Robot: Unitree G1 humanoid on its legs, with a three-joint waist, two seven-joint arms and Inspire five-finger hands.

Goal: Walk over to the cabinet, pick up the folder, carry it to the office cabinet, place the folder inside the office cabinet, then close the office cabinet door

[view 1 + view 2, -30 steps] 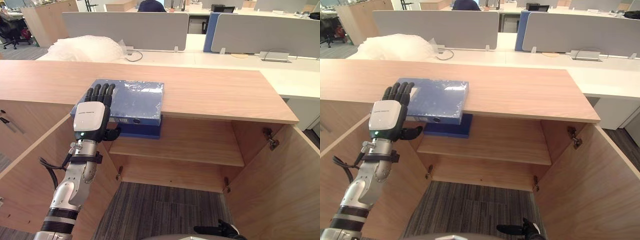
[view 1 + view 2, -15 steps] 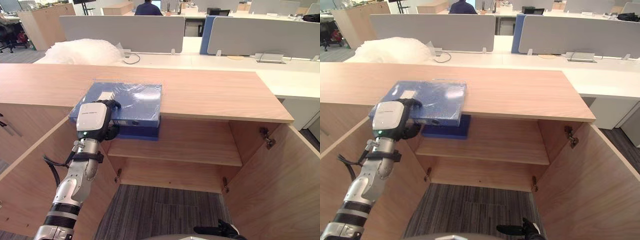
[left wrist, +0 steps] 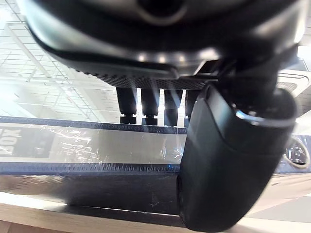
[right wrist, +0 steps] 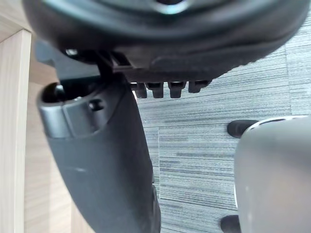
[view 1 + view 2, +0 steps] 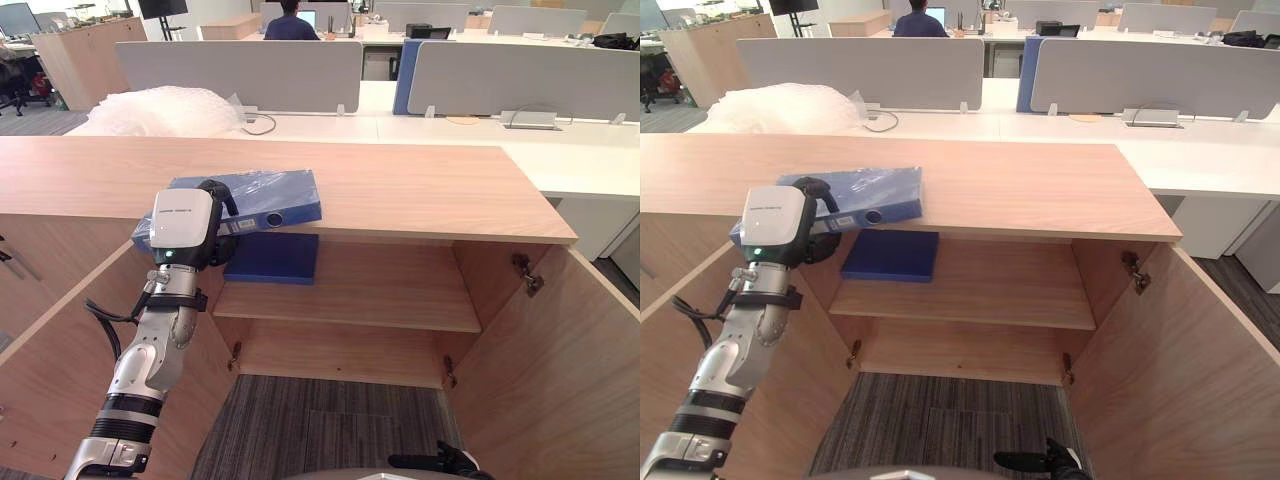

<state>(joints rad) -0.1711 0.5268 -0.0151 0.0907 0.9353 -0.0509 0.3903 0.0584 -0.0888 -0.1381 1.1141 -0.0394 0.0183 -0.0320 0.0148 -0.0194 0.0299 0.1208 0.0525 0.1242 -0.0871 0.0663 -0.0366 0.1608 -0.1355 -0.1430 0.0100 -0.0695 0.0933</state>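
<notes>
The left robot hand (image 5: 183, 232) is clamping the folder (image 5: 262, 195) by its spine edge (film-wrapped, likely slippery); seemingly stiff, it is lying tilted on the counter (image 5: 400, 190).

A second ago the left hand (image 5: 182, 228) lay flat on the folder (image 5: 270, 195); since then its fingers have curled over the near edge. The folder has been turned and tipped, its left end farther past the cabinet top (image 5: 420, 190).

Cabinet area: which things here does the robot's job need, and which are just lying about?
Job: blue folder, gripped by the left hand; open cabinet.
Lying about: flat blue item on the shelf; bubble wrap on the desk behind.
</notes>
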